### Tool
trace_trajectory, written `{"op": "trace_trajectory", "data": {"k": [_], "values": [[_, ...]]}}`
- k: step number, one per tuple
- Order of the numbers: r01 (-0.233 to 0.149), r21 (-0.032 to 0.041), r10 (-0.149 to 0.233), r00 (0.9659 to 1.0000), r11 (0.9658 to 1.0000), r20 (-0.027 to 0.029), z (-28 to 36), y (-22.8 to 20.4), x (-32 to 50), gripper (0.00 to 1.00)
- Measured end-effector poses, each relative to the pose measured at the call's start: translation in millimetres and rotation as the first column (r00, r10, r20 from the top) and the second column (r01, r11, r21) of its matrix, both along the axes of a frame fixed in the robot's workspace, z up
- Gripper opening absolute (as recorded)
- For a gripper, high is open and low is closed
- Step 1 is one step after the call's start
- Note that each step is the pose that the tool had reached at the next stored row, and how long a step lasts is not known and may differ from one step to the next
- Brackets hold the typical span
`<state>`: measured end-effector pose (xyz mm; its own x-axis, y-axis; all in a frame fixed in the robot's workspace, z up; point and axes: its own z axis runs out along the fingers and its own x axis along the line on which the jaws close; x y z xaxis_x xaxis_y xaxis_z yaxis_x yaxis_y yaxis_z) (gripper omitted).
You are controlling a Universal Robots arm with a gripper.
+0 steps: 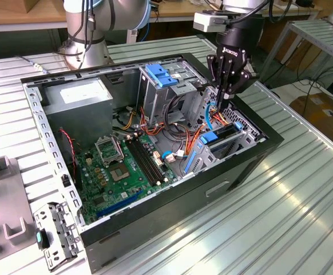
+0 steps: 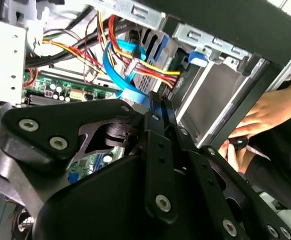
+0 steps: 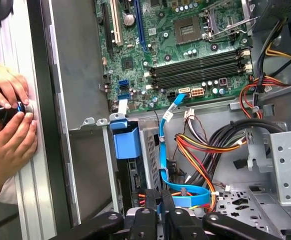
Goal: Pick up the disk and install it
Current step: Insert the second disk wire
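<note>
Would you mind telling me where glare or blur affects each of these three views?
Exterior view: strong glare streaks the ribbed metal table, while the motherboard stays evenly lit. Second wrist view: the gripper looms dark and soft, and the hand is washed bright. First wrist view: the hands look slightly overexposed.

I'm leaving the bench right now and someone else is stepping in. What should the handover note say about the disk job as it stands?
Gripper: low inside the open case, jaws shut at the blue cable; whether it is pinched is unclear.
Disk: not held, sitting in the drive cage beside the gripper.
Done: the disk is in its bay.
Left: full seating and cabling cannot be confirmed.
Note: a person's hands hold a small black object beyond the case edge.
</note>
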<state>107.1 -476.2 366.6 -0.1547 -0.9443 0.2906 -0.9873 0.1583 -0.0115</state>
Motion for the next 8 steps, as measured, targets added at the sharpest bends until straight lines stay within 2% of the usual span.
{"op": "trace_trajectory", "data": {"k": [3,6,7,8], "values": [[-0.002,0.0012,0.002,1.0,1.0,0.0006,-0.2,-3.7,-3.7,0.16],[-0.004,0.0045,0.004,1.0,1.0,0.0035,-0.6,-6.5,-7.6,0.16],[-0.005,0.0069,0.005,1.0,1.0,0.0054,-0.6,-7.2,-8.8,0.16],[-0.005,0.0124,0.005,0.9999,0.9999,0.0096,-0.6,-7.9,-10.0,0.16]]}}
